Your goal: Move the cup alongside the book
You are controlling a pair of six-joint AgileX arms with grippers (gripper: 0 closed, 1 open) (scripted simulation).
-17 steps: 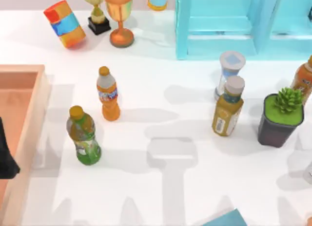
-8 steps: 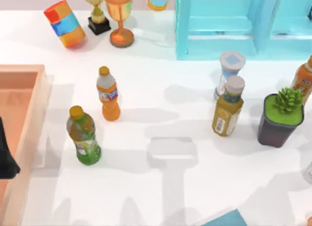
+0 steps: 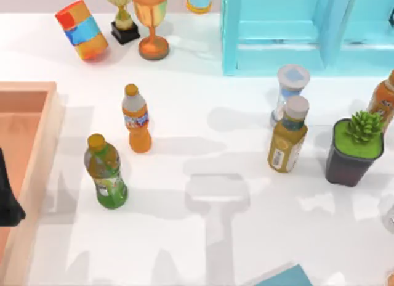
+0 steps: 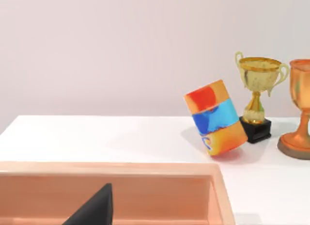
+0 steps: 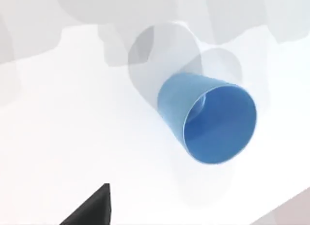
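The cup is a plain mid-blue tapered cup standing upright and empty on the white table, seen in the right wrist view. My right gripper shows as a dark tip hovering above and to one side of the cup, not touching it. A teal-blue corner of the book pokes in at the table's front edge in the top view. My left gripper is parked over the wooden tray at the left.
An orange bottle and a green bottle stand left of centre. A yellow bottle, a white-capped bottle and a potted plant stand on the right. Trophies, a colourful can and a turquoise shelf line the back.
Shadows and light patches on the table's front right have shifted. None of the bottles or other objects has moved, and the left arm is still.
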